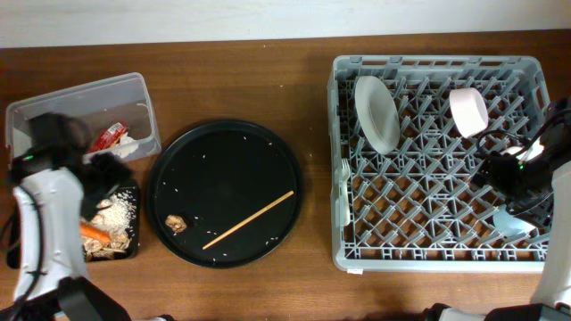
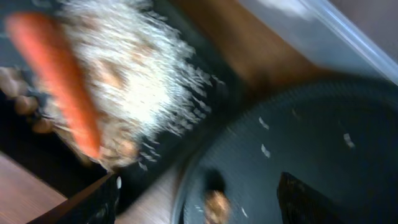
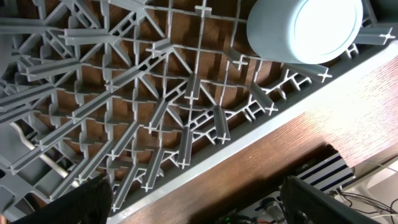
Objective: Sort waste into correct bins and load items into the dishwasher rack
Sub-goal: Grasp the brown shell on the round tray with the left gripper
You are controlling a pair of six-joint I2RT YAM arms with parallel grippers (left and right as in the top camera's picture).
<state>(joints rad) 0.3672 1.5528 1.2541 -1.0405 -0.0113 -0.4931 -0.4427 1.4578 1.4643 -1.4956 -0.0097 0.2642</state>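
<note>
My left gripper hangs with its fingers spread wide and nothing between them, just over the place where the shallow black tray comes close to the round black tray. The carrot and the rice lie in the shallow tray. What is left for me, I judge, is on the round tray: the beige scrap, near on my right, and the chopstick just beyond it. Seen from overhead the chopstick lies on a slant — its near end is close to the scrap, its far end points toward the dishwasher rack. I think my fingers should close across this long axis, not along it. My right gripper is also spread and empty, over the rack beside the pale blue cup — well apart from the chopstick, so my left arm is the nearer one.
</note>
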